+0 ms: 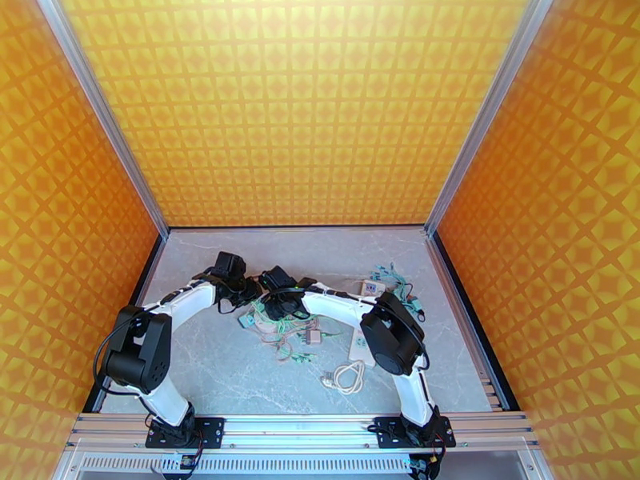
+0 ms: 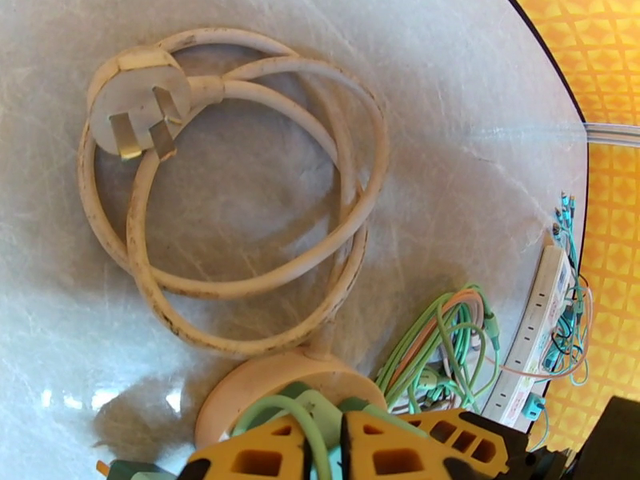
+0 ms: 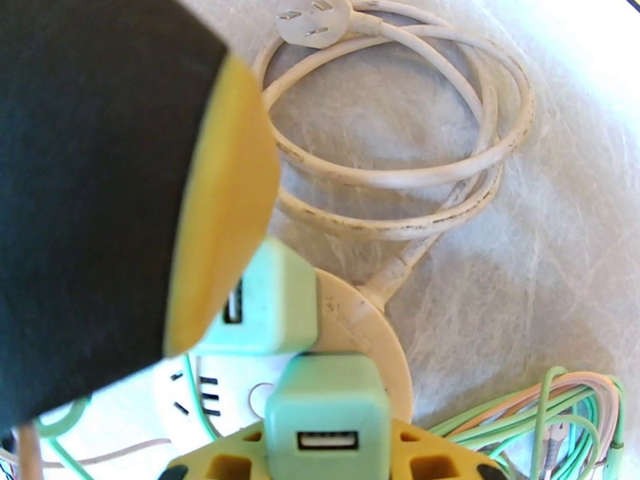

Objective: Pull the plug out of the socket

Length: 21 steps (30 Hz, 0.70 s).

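Mid-table on the round socket (image 3: 360, 330), only the right pincer is closed on a charger.
Down low, the right gripper (image 3: 328, 450) pinches a mint-green USB charger (image 3: 328, 402) between its yellow fingers. The left gripper (image 2: 324, 432) is near the second charger (image 3: 268, 306), which stands on the socket's face, and its big yellow finger (image 3: 216, 218) blocks much of the right wrist view. The white cord (image 2: 376, 154) lies coiled just ahead, its three-pin plug (image 2: 140, 94) loose on the marble table (image 2: 448, 114). A tangle of green and pink cables (image 2: 448, 338) crowds the socket's side, and beyond it a long white power strip (image 2: 540, 330) lies by the orange wall (image 2: 608, 58).
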Available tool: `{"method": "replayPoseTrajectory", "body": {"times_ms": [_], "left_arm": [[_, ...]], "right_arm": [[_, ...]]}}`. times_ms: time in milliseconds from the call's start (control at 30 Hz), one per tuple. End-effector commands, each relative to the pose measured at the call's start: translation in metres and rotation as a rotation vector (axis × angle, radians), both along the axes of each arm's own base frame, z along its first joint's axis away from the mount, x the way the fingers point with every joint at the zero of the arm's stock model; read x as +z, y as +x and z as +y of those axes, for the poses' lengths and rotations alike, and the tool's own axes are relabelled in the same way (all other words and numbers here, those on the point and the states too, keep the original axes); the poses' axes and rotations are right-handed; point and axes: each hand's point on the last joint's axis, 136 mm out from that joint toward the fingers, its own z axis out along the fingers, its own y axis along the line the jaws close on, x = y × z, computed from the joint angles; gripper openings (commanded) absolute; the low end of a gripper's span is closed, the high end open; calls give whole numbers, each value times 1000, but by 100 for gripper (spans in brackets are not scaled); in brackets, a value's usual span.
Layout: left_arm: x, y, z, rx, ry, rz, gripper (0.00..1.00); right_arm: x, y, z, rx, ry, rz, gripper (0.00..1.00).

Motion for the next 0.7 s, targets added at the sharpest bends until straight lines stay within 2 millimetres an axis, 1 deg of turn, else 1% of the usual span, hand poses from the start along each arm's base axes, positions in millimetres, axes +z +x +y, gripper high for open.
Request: {"method": "replayPoseTrajectory", "body": {"times_ms": [0,200,300,467,567,667], "left_arm": [[-93,-87,18,-16,144,389,18],[-93,-85,18,-23,147,391,17],[-87,-84,18,-39,152,384,17],[-61,-70,21,-26,138,336,18],[-37,-58,26,-9,121,282,20],[-17,-52,27,-28,111,233,24]], "right_arm": [[40,1,23,37,133,-57,13],[38,-19,41,140,74,-113,14],[30,-17,37,118,49,-107,14],[25,-10,26,79,35,-107,13],[20,-7,20,67,30,-101,13],[19,-5,17,65,23,-102,13]]}}
